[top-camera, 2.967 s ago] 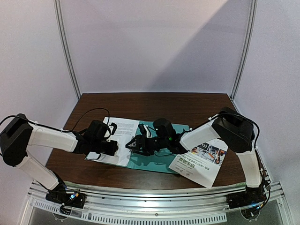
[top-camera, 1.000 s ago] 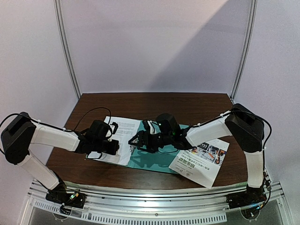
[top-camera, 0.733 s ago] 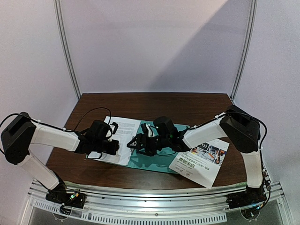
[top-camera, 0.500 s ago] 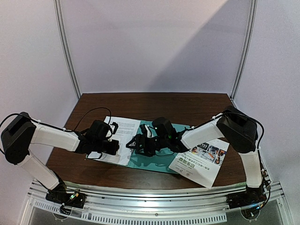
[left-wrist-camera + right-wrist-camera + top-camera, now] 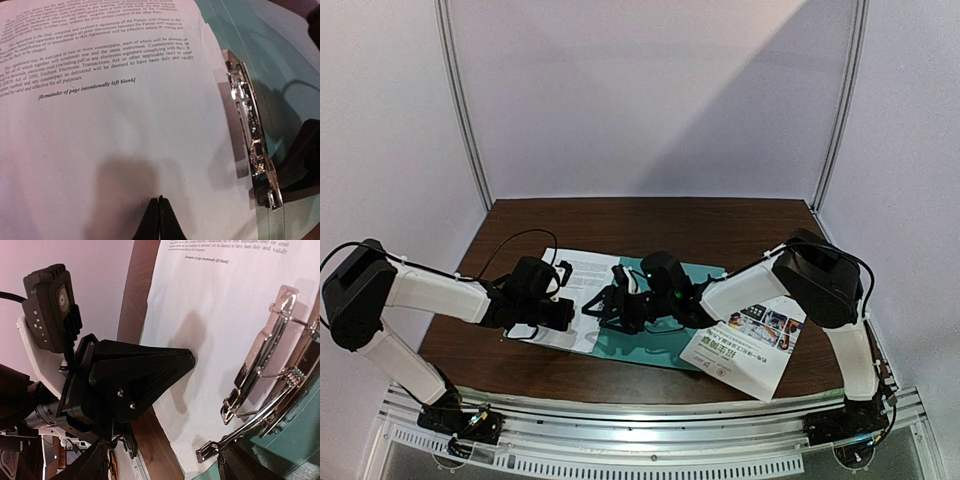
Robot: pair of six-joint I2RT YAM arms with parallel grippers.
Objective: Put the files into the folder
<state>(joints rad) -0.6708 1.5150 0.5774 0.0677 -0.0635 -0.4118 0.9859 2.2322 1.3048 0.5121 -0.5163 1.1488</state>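
The text sheet point(image 5: 582, 275) lies left of centre, its right edge over the spine of the teal folder point(image 5: 655, 345). My left gripper point(image 5: 565, 312) is shut, its tips point(image 5: 159, 201) pressing down on this sheet point(image 5: 125, 125). The metal clip point(image 5: 247, 130) sits along the folder point(image 5: 260, 40) spine, right of the tips. My right gripper point(image 5: 595, 308) is open at the spine; in its wrist view the clip's raised lever point(image 5: 250, 432) stands by its right finger, above the sheet point(image 5: 215, 300). The colour sheet point(image 5: 745, 345) lies at the right, partly on the folder.
The brown table point(image 5: 650, 225) has bare wood behind the papers. Purple walls and metal posts point(image 5: 460, 100) enclose it. A metal rail point(image 5: 640, 440) runs along the near edge. In the right wrist view the left gripper point(image 5: 135, 375) is close, opposite mine.
My right gripper has stayed by the clip at the spine. The left gripper has stayed pressed on the text sheet. The sheets have not moved.
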